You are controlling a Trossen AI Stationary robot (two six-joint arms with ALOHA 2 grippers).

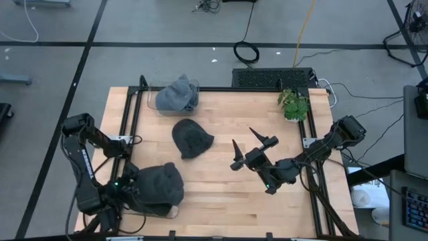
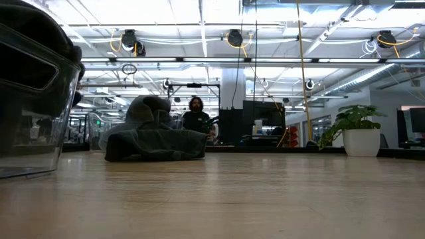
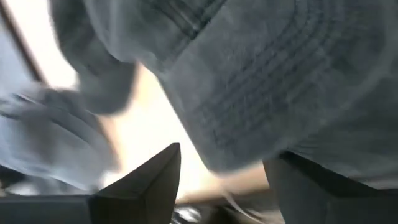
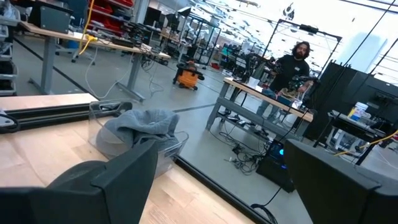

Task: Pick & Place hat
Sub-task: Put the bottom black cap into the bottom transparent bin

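Spread short of grey knit fabric, the left gripper [image 1: 137, 194] works at a dark grey hat [image 1: 160, 184] at the wooden table's [image 1: 221, 194] near-left corner; we judge an approach underway, grasping next. Another dark beanie [image 1: 192, 138] lies mid-table. A clear plastic bin [image 1: 160, 99] holds a lighter grey hat [image 1: 178, 92]. The right gripper [image 1: 253, 148] hovers wide open, empty.

Surface [image 1: 221, 194] centre and near edge open. Obstacles: dark hat [image 1: 192, 138] mid-left, bin [image 1: 175, 96] far-left, plant [image 1: 293, 105] far-right corner.
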